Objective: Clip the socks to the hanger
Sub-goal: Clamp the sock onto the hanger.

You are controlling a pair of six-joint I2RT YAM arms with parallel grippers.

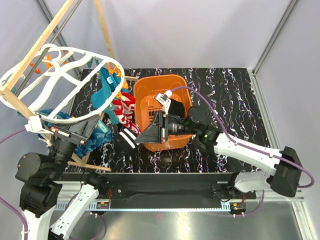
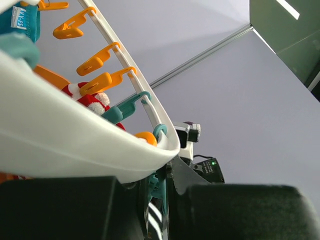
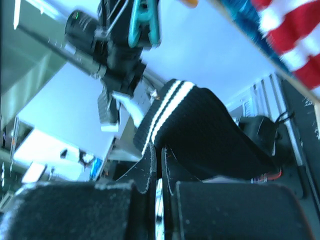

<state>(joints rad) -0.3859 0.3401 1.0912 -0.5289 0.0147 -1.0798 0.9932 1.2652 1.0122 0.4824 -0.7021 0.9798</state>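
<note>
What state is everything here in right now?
hanger: tilted, gripped at its rim.
left end effector: shut on the hanger.
black sock: gripped, not yet clipped.
right end effector: shut on the black sock.
striped sock: hanging from the hanger.
teal cloths: hanging from the hanger.
basket: upright on the table.

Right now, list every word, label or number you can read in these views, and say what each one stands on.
"WHSS": blue letters on a white tag sewn to the teal cloth, left wrist view. They are blurred, so this is only a best guess.
Nothing else can be read: no text shows on the basket or the socks.
</note>
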